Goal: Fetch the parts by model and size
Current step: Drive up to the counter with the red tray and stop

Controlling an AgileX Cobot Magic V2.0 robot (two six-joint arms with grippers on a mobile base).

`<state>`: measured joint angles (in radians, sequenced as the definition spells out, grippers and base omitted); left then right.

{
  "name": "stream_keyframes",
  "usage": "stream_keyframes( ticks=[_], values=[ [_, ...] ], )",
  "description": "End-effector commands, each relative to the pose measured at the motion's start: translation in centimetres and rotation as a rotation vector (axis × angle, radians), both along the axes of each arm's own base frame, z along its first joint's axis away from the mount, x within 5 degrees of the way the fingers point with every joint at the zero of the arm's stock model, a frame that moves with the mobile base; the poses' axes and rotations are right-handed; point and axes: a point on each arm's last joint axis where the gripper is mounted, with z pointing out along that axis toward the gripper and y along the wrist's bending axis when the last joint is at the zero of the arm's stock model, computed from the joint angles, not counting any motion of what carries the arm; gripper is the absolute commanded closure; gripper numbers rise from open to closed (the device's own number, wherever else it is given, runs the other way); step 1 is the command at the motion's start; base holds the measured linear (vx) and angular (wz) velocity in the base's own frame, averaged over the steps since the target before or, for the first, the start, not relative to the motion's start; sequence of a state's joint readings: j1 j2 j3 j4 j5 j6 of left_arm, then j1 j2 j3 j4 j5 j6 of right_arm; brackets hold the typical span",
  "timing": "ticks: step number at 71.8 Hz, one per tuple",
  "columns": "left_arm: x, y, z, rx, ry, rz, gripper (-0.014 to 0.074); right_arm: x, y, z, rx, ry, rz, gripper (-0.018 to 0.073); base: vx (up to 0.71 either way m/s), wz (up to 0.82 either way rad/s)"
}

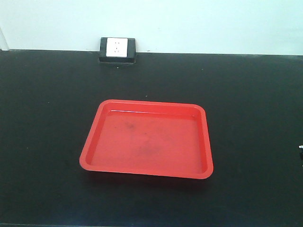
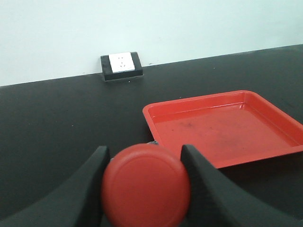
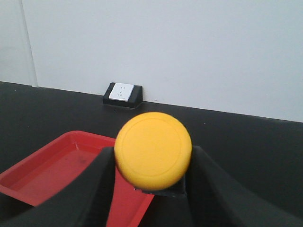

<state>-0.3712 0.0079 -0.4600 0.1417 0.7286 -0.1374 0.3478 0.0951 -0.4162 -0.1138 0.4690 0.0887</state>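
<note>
My left gripper [image 2: 146, 182] is shut on the red-capped push-button switch [image 2: 146, 185]; its round cap faces the camera and hides its base. It hangs left of and in front of the red tray [image 2: 227, 127]. My right gripper [image 3: 152, 165] is shut on the yellow-capped push-button switch [image 3: 153, 150], whose dark square base [image 3: 163, 191] shows under the cap. It hangs to the right of the tray. In the front view the tray [image 1: 94, 156] holds nothing and neither gripper nor switch shows.
A black-framed white wall socket [image 1: 117, 49] sits at the back edge of the black table [image 1: 47, 104], against the pale wall. It also shows in the left wrist view [image 2: 122, 66] and the right wrist view [image 3: 122, 93].
</note>
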Motion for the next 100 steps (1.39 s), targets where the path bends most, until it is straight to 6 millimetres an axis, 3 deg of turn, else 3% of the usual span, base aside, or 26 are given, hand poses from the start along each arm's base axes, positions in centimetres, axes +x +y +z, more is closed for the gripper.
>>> stream_keyframes(
  ticks=[1,100],
  values=[
    [0.02,-0.09,1.4,-0.026,-0.084,-0.016,0.0603,-0.01,0.03,1.47,0.014,-0.092,0.0,0.0569,0.02,0.0],
    [0.02,-0.09,1.4,-0.026,-0.084,-0.016,0.0603,-0.01,0.03,1.48,0.014,-0.093,0.0,0.0569,0.01,0.0]
  ],
)
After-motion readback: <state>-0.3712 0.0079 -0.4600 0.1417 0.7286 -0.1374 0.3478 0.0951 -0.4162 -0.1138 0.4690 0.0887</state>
